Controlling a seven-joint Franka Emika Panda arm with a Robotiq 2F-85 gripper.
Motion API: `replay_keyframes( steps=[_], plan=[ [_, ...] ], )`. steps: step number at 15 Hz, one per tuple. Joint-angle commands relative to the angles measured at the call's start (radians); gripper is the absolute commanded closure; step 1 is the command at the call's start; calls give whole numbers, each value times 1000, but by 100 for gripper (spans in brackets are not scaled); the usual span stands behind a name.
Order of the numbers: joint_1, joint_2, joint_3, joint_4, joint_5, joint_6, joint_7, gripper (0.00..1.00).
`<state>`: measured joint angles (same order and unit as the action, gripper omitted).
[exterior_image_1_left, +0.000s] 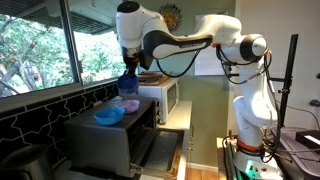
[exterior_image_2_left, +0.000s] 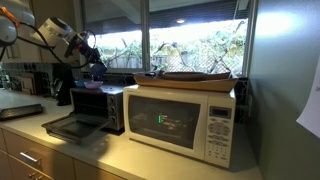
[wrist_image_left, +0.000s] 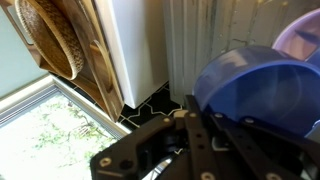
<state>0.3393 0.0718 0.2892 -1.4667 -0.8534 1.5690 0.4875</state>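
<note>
Robot arm w/ end effector (exterior_image_1_left: 128, 76) pressed together on the rim of a dark blue bowl (exterior_image_1_left: 128, 87), pinching it so it hangs tilted just above the toaster oven (exterior_image_1_left: 100, 140) roof, window-side edge. A light blue bowl (exterior_image_1_left: 108, 115) & a purple bowl (exterior_image_1_left: 131, 104) sit on that roof, probably to stay clear of the open door. Microwave (exterior_image_2_left: 185, 120) stands beside it on the tabletop (exterior_image_2_left: 130, 152).
</note>
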Motion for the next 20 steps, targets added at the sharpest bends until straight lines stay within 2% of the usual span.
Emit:
replay_keyframes(
  steps=[1, 12, 20],
  plan=[
    [-1, 1, -1, 7, -4, 2, 2, 99],
    [-18, 6, -12, 52, 78, -17, -14, 99],
    [2, 17, 1, 99, 109, -40, -21, 99]
  ],
)
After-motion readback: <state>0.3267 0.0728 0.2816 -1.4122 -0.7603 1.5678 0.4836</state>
